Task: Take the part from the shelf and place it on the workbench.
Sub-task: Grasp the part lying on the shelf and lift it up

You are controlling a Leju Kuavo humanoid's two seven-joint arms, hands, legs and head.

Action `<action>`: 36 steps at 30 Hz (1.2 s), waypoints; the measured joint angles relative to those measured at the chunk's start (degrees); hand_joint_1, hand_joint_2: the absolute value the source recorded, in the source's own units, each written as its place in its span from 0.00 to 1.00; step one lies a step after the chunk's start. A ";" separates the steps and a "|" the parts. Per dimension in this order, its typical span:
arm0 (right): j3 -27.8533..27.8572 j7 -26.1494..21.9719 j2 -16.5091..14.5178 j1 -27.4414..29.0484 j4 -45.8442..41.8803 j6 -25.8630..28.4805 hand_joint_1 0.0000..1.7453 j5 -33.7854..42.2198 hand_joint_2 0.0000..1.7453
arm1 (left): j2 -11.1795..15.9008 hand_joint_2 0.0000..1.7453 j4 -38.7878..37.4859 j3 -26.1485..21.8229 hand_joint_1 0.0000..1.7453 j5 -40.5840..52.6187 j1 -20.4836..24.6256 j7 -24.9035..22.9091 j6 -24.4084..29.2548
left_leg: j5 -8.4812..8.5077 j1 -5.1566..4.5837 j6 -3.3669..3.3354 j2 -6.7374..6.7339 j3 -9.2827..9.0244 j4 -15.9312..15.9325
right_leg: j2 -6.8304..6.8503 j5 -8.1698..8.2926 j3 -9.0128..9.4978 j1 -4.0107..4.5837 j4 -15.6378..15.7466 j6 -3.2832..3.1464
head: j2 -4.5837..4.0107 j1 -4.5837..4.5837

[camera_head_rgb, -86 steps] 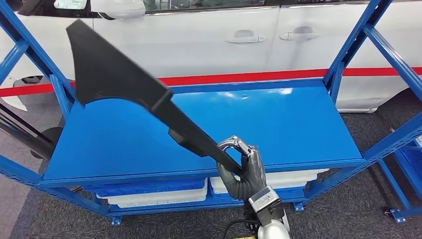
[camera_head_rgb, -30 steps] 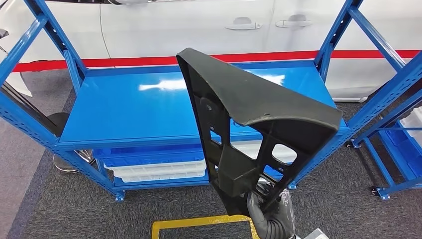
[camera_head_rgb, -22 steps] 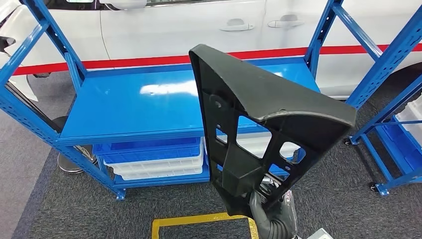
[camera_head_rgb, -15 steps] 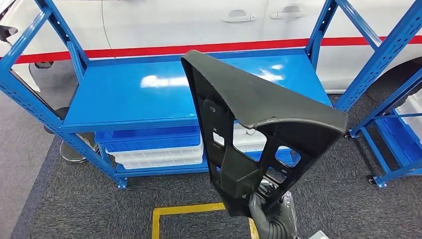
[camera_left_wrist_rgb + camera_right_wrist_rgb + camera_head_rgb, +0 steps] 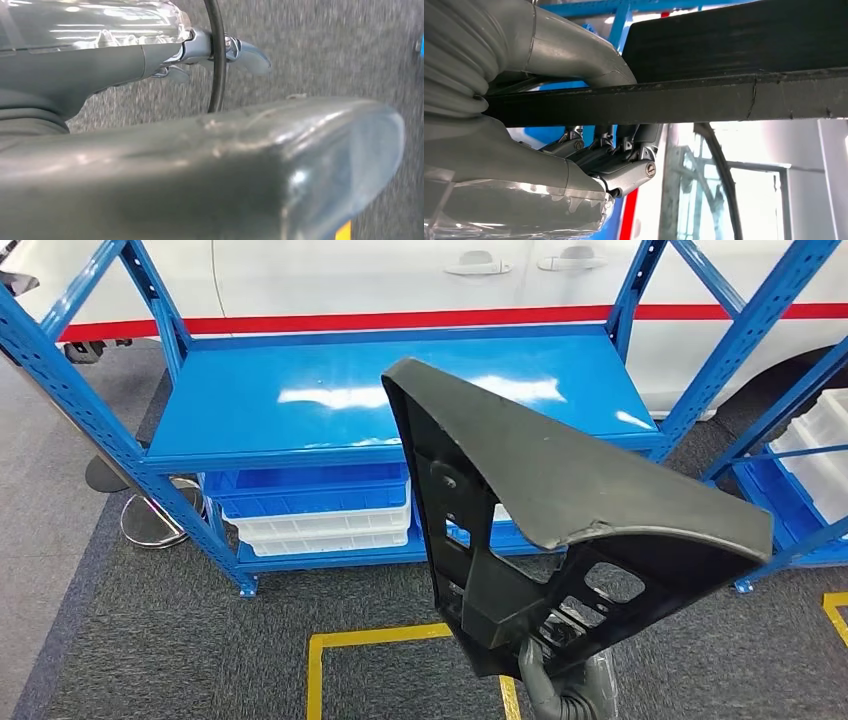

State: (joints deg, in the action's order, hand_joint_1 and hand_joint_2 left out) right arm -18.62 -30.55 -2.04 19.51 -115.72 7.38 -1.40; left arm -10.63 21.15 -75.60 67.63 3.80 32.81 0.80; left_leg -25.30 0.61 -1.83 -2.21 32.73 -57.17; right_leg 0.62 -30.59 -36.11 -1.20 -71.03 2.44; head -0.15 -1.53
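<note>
Our right hand (image 5: 565, 695) grips the black part (image 5: 560, 510) by its lower end, holding it upright, clear of the blue shelf (image 5: 300, 410). From the right wrist we see thumb and fingers (image 5: 624, 150) clamping its edge. Our left hand (image 5: 210, 55) hangs over carpet, fingers spread, holding nothing.

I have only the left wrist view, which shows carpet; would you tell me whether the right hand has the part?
Observer: Yes, the right hand grips the black part at its lower end.
Operator: Where is the shelf?
Observer: The blue shelf stands ahead of the robot, beyond the part.
Operator: And what lies under its top deck?
Observer: Blue and white bins are stacked there.
</note>
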 joint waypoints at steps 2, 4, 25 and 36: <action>0.47 -0.04 -0.02 0.06 -0.25 -0.19 1.00 -0.01 1.00 | 0.10 0.00 0.11 -0.01 0.00 0.01 0.03 0.09 0.11 | 0.40 -0.11 0.49 -0.69 1.32 -1.01 | 1.63 0.84 5.74 0.04 7.62 -0.18 | 0.00 -0.01; 0.80 -0.13 -0.08 0.14 -0.56 -0.25 1.00 0.04 1.00 | 0.24 0.00 0.21 -0.01 0.00 -0.01 0.08 0.22 0.22 | 0.71 -0.29 1.15 -1.57 1.81 -1.69 | 2.76 -0.50 8.75 0.42 12.69 -1.06 | 0.00 -0.01; 3.20 -2.63 -0.99 7.70 -3.85 -1.28 1.00 0.86 1.00 | 1.13 0.00 0.22 0.22 0.00 1.55 -0.11 -0.36 0.53 | -2.82 0.39 0.15 2.49 -4.54 0.99 | -2.81 0.23 -0.41 0.91 6.15 -1.40 | 0.00 0.01; 3.99 -5.42 -1.42 10.61 -4.58 -2.28 1.00 1.86 1.00 | 1.37 0.00 -0.18 0.88 0.00 2.76 0.02 -1.10 0.56 | -3.34 -0.02 2.11 -4.43 -4.47 0.08 | 2.28 2.88 4.69 0.71 12.95 -2.10 | 0.00 0.01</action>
State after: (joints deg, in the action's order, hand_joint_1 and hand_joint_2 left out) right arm -14.62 -35.97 -3.46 30.12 -120.29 5.10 0.46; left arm -9.26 20.97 -74.72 70.39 3.82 31.71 1.36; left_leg -28.64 0.60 0.28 -6.65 28.27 -57.09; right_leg 2.90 -27.71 -31.42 -0.49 -58.08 0.34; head -0.15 -1.52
